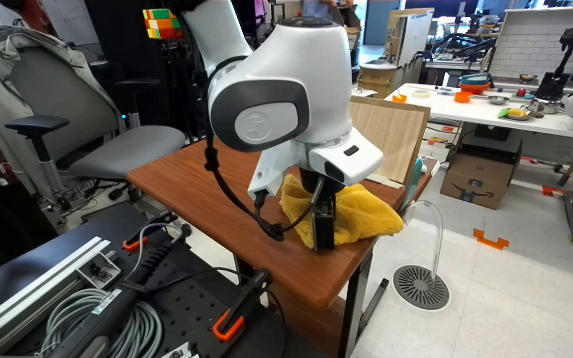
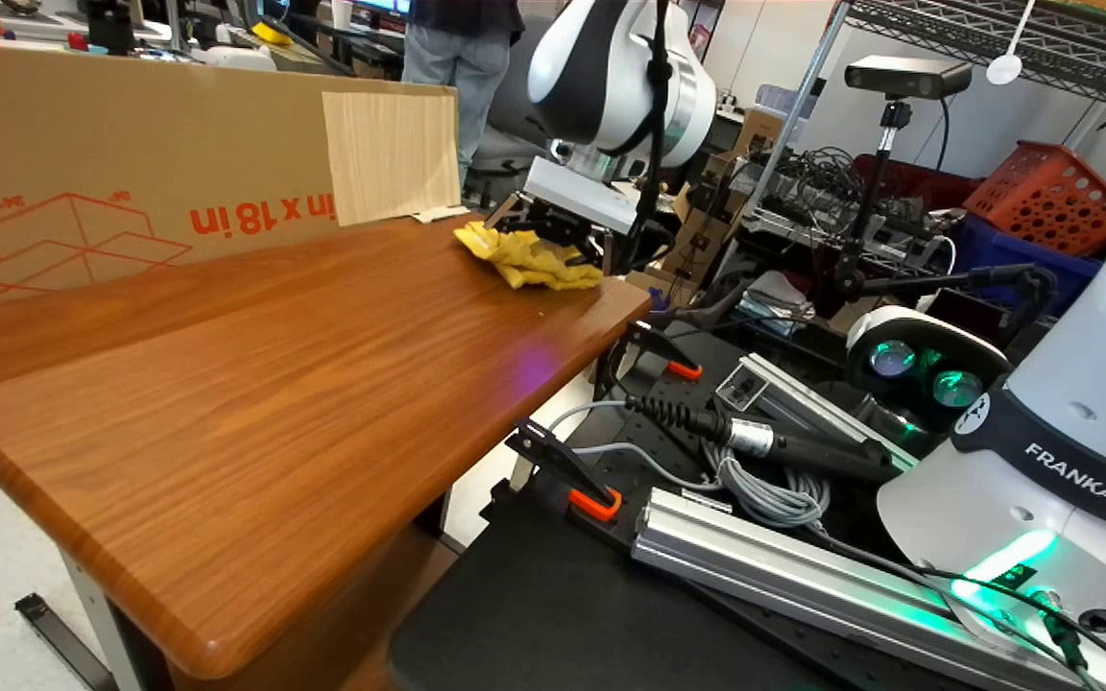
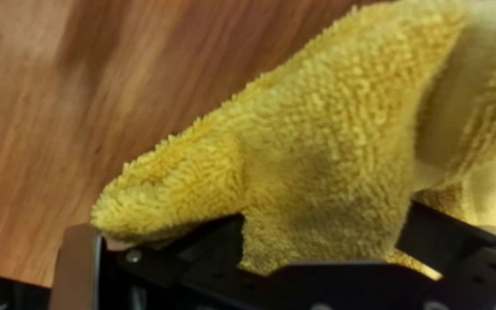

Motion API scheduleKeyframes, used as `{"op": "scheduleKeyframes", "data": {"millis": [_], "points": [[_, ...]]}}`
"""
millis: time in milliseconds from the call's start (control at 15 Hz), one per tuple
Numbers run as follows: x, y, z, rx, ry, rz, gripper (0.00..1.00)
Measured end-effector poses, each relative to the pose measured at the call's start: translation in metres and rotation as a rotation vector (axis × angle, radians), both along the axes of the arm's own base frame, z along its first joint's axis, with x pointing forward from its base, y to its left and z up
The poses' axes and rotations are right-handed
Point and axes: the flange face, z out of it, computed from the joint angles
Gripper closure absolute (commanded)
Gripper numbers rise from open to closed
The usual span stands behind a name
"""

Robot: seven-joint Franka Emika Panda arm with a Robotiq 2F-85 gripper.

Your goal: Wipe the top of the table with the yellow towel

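Observation:
The yellow towel lies bunched on the brown wooden table, near one end of it, in both exterior views (image 1: 366, 214) (image 2: 529, 261). In an exterior view one towel corner reaches past the table edge (image 1: 246, 209). The tabletop (image 2: 255, 384) also shows in the wrist view (image 3: 37, 129). My gripper points down over the towel, low at the tabletop (image 1: 324, 223) (image 2: 553, 237). In the wrist view the fingers stand wide apart (image 3: 293, 245), and the towel (image 3: 308, 142) bulges up between them. The fingertips are partly hidden by the towel.
A light wooden board (image 1: 386, 134) (image 2: 390, 154) stands at the table's edge beside the towel. A cardboard panel (image 2: 131, 173) runs along that side. Orange-black clamps (image 1: 229, 323) (image 2: 596, 499) and coiled cable (image 2: 774, 494) lie on the black robot base. A chair (image 1: 122, 149) stands nearby.

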Motion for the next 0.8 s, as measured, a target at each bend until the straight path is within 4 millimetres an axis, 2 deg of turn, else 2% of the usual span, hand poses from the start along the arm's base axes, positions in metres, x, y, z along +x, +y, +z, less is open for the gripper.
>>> {"op": "scheduleKeyframes", "data": {"millis": [133, 267, 667, 800], "points": [[-0.005, 0.004, 0.0, 0.019, 0.027, 0.016, 0.0], [-0.012, 0.018, 0.0, 0.05, 0.06, 0.057, 0.0], [-0.045, 0.095, -0.002, 0.142, 0.164, 0.222, 0.0], [-0.05, 0.123, -0.003, 0.159, 0.182, 0.298, 0.0]]}}
